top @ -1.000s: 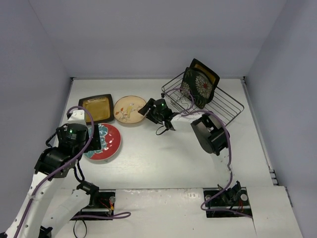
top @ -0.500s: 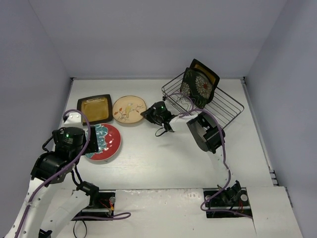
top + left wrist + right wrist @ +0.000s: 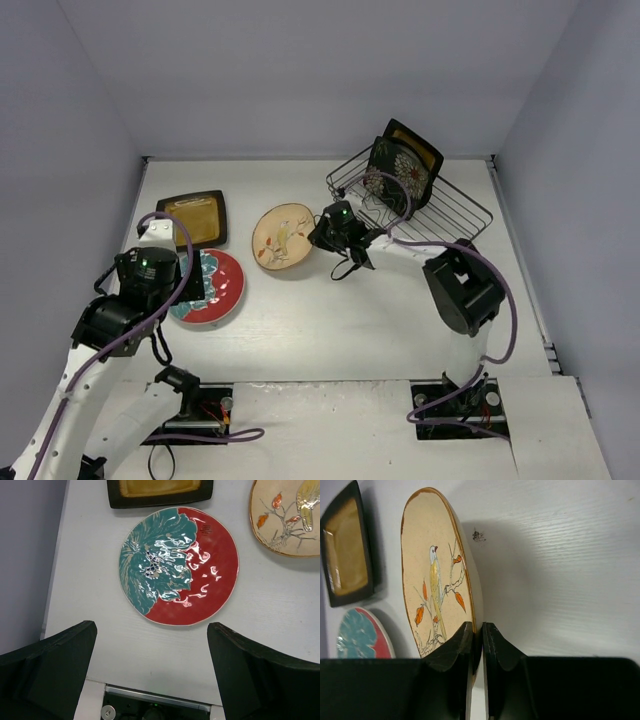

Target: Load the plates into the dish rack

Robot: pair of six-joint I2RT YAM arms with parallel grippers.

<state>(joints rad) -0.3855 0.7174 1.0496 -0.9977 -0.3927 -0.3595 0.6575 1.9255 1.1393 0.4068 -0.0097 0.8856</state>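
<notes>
Dish rack (image 3: 452, 212): at the far right of the table (image 3: 330, 330), with a dark floral plate (image 3: 397, 172) and an amber plate (image 3: 428, 152) leaning upright inside.

Right gripper (image 3: 477, 632): jaws clamped on the rim of the cream bird plate (image 3: 437, 580), which is tilted steeply on edge.

Left gripper (image 3: 150, 630): jaws wide apart and empty, above the red-teal plate (image 3: 179, 565).

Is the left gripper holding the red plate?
No, the left gripper hangs open above the red plate, with both fingers clear of it.
</notes>
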